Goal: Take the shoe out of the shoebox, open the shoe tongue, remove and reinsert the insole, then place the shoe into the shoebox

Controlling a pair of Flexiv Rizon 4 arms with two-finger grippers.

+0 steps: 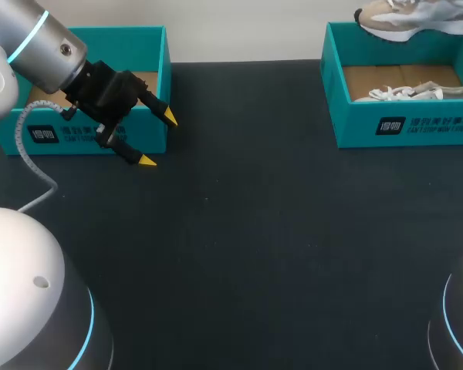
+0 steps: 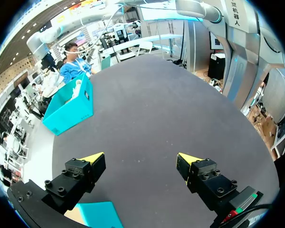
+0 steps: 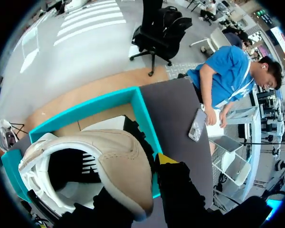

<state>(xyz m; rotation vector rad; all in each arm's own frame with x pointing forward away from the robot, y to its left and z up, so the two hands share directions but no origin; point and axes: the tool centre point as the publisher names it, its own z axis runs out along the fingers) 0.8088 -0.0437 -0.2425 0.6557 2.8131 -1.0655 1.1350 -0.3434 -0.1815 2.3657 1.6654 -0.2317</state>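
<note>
A beige and white shoe [image 1: 417, 19] hangs above the right teal shoebox [image 1: 401, 127] at the table's far right. In the right wrist view my right gripper [image 3: 149, 175] is shut on the heel collar of this shoe [image 3: 118, 156], over the open shoebox [image 3: 85, 111]. A second white shoe [image 1: 417, 92] lies inside that box. My left gripper [image 1: 158, 139] stands open and empty in front of the left teal box [image 1: 150, 46]. In the left wrist view its fingers [image 2: 92, 157] are spread wide over bare table, with the right shoebox [image 2: 69, 107] far ahead.
The dark table [image 1: 255, 231] stretches between the two boxes. A corner of the left box [image 2: 99, 213] sits just under my left gripper. White arm bases [image 1: 31, 293] stand at the near corners.
</note>
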